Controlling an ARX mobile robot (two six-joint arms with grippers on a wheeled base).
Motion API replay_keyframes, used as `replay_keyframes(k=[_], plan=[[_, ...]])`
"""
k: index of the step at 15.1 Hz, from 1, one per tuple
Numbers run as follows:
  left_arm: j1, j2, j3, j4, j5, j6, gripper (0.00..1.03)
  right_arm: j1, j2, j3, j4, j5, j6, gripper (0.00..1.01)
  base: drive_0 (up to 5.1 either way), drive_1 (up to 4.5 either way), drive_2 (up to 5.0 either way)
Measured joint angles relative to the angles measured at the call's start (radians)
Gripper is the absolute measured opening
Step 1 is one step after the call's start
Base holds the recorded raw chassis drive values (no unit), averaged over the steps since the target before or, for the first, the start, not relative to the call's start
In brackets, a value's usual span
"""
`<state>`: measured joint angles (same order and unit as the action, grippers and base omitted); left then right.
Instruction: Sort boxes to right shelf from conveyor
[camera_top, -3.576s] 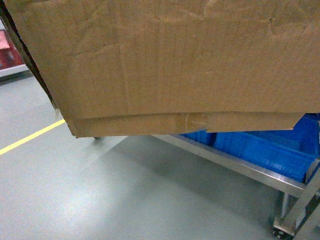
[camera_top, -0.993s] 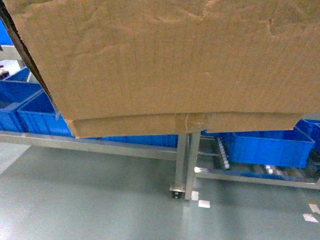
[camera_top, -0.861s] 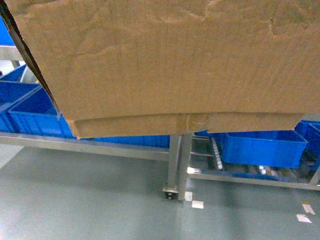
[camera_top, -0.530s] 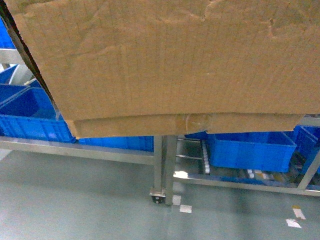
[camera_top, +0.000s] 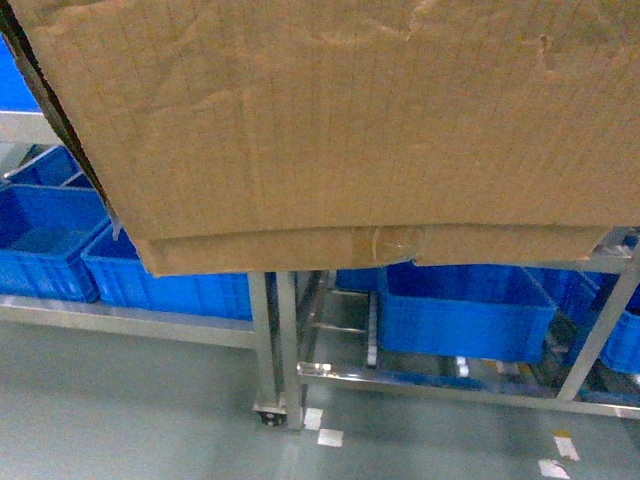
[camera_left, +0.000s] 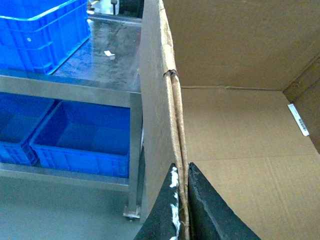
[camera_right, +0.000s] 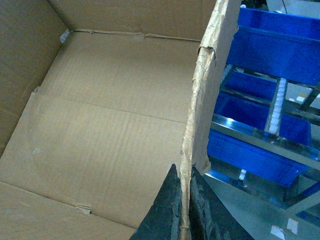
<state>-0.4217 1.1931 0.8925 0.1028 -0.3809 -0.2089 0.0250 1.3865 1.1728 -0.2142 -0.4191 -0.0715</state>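
Note:
The large brown cardboard box (camera_top: 350, 120) is held up off the floor and fills the upper half of the head view, its taped bottom seam facing me. My left gripper (camera_left: 181, 175) is shut on the box's left wall (camera_left: 160, 100), one black finger on each side. My right gripper (camera_right: 184, 180) is shut on the ragged right wall (camera_right: 200, 115). The box's inside (camera_right: 115, 110) is empty. The right shelf (camera_top: 440, 385), a steel rack with white rollers (camera_top: 372, 335), stands below and beyond the box. The conveyor is out of view.
Blue crates (camera_top: 465, 310) sit on the roller rack, and more blue crates (camera_top: 60, 240) fill a steel rack to the left. A steel leg with a caster (camera_top: 275, 350) stands between the two racks. Grey floor (camera_top: 120, 410) lies in front, with white tape marks (camera_top: 330, 437).
The racks and crates have slid leftward in the head view, the steel leg moving from centre toward the left. The box stays fixed in view, held by both grippers.

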Motion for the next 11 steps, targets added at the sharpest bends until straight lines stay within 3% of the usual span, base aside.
replay_keyframes(k=[1, 6, 11], plan=[[0.000, 0.000, 0.000, 0.000, 0.000, 0.000, 0.02, 0.000, 0.000, 0.000, -0.001, 0.000, 0.000, 0.02, 4.3, 0.16, -4.3], [-0.003, 0.003, 0.000, 0.001, 0.007, 0.000, 0.02, -0.005, 0.004, 0.000, -0.002, -0.002, 0.000, 0.02, 0.2, 0.17, 0.2], [0.000, 0.002, 0.000, 0.000, 0.004, 0.000, 0.02, 0.000, 0.005, 0.000, -0.002, -0.001, 0.000, 0.02, -1.3, -1.32, -1.3]])
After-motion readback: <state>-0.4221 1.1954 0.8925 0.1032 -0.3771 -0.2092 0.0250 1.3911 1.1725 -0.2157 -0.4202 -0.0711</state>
